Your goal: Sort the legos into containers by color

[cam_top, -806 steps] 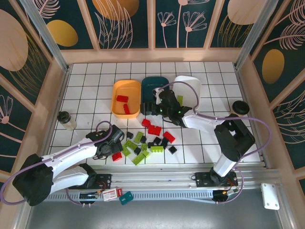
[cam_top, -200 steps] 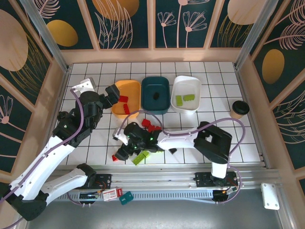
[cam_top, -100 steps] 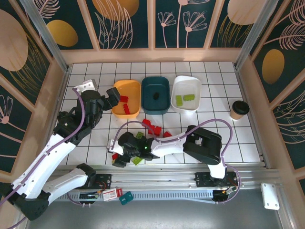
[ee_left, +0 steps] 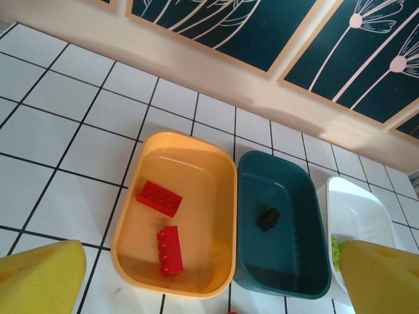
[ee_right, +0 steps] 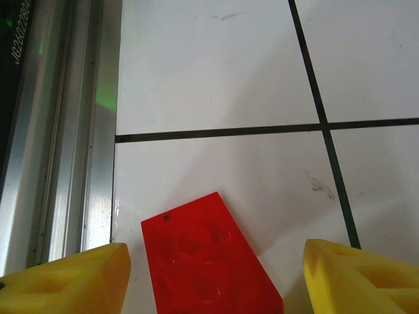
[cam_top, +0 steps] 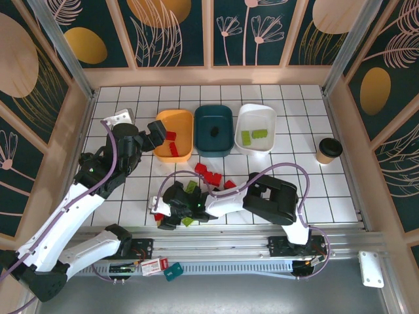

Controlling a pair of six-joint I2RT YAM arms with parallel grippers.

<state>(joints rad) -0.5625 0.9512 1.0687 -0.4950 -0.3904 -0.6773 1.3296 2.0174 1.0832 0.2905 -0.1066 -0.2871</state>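
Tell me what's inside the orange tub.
Two red bricks lie apart in the orange tub, one behind the other. From above, the left end effector covers the tub's left rim, but the left wrist view shows the rest of the floor bare.

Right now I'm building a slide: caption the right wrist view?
Open right pincer straddles a red brick on white tile beside the metal rail.

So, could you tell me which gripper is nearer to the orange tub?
Left. The left gripper hovers at the orange tub's left rim; the right gripper is at the table's near edge.
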